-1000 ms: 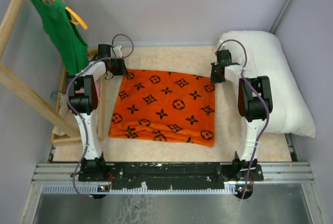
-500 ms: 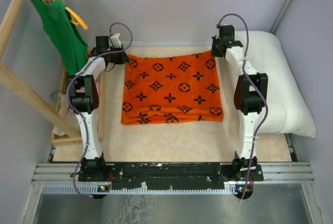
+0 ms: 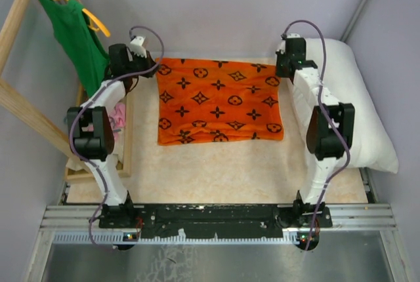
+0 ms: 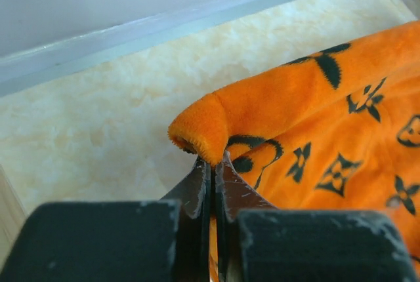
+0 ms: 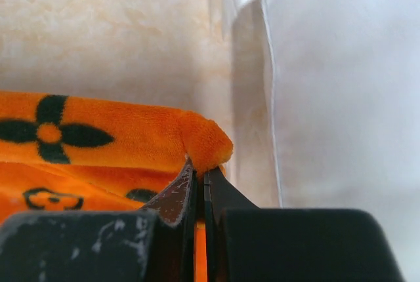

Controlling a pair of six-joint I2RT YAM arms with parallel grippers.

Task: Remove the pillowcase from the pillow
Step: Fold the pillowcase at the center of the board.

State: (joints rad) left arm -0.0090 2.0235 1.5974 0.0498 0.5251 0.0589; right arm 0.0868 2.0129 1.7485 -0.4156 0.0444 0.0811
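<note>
Top external: the pillowcase point(image 3: 220, 101), off the pillow point(image 3: 357, 111), was clamped at far corners by left pincer point(image 3: 153, 66) and right pincer point(image 3: 281, 69); equal tension was advised.

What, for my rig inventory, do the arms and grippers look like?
The left arm and right arm have slim white links, bulky black joint housings and a looping grey-purple cable. The left gripper and right gripper have black blocky bodies and thin, dark, scuffed fingers.
</note>
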